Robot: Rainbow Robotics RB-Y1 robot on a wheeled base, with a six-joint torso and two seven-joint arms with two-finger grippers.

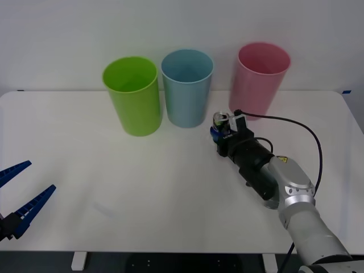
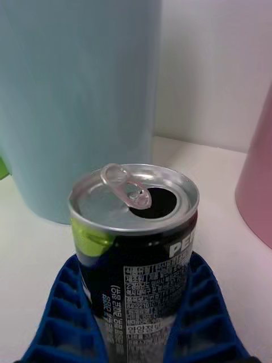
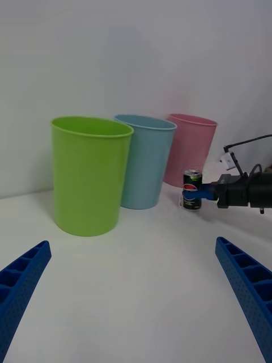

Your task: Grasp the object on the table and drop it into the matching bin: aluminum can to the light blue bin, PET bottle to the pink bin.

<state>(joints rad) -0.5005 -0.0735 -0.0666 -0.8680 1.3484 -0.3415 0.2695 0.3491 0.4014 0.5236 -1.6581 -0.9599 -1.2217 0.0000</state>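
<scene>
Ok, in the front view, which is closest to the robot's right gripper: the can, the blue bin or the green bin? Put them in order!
From the right gripper:
1. Can, between its fingers.
2. Light blue bin, just to its left.
3. Lime green bin, farthest left.

I am working in what reads as a lab or test room. A plain white wall runs behind a bare white table (image 1: 114, 187) with rounded corners. Along its far edge stand three plain plastic bins, lime green (image 1: 133, 96), light blue (image 1: 186, 88) and pink (image 1: 259, 79), set out as a sorting station.
</scene>
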